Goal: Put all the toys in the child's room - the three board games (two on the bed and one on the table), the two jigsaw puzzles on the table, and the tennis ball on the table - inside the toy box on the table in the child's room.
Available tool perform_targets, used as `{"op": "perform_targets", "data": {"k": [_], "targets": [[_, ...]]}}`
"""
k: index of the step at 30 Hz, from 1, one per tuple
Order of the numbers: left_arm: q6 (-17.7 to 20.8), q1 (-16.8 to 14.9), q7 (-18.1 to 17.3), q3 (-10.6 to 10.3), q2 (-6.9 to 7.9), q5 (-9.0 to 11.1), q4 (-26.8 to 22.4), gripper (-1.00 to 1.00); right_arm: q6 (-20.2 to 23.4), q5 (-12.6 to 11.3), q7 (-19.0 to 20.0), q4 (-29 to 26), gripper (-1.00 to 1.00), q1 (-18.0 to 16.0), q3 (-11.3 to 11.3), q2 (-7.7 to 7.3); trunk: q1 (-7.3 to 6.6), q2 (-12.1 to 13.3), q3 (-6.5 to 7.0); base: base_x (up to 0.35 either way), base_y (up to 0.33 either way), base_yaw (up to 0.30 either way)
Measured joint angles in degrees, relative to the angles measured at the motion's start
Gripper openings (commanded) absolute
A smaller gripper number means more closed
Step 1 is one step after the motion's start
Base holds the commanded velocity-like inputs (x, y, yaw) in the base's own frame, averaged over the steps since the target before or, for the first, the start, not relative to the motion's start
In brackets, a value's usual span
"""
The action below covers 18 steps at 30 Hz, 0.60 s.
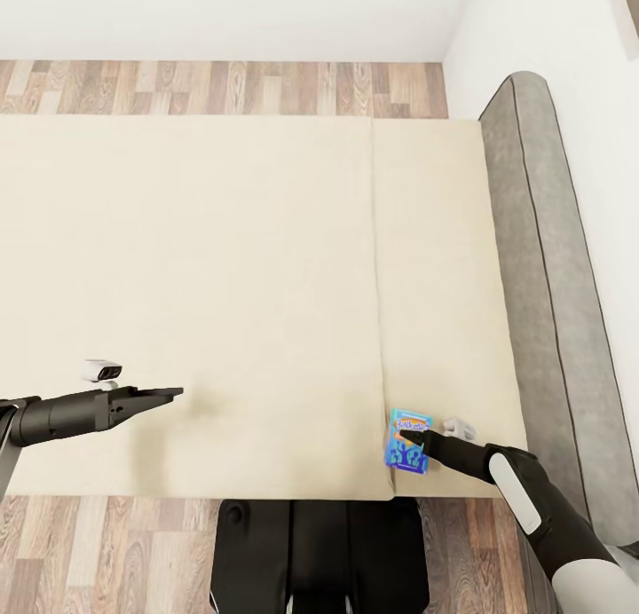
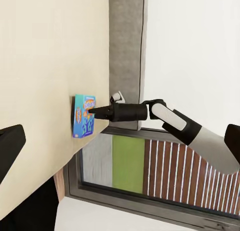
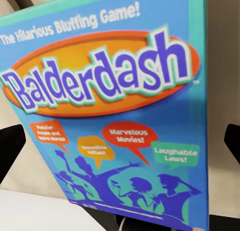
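— So where's the board game point(image 1: 409, 441)?
— Near the bed's point(image 1: 222, 286) front edge, right fingers point(image 3: 232, 141) spread either side of it, not gripping.
— And the left fingers point(image 1: 164, 393)?
— Over bare mattress; can't tell their spread.

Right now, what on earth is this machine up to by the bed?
The robot leans over the bed, its right gripper at a blue board game lying near the mattress's near edge. The fingers sit either side of the box, open, not yet closed. The left gripper hovers empty over the mattress.
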Motion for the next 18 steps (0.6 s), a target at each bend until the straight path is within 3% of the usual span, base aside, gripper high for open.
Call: {"op": "perform_targets", "data": {"k": [18], "targets": [[0.0, 0.0, 0.0, 0.0, 0.0, 0.0, 0.0, 1.0, 0.0, 0.0, 0.0, 0.0, 1.0, 0.0, 0.0, 0.0, 0.0, 0.0, -0.42, 0.0, 0.0, 0.0]]}}
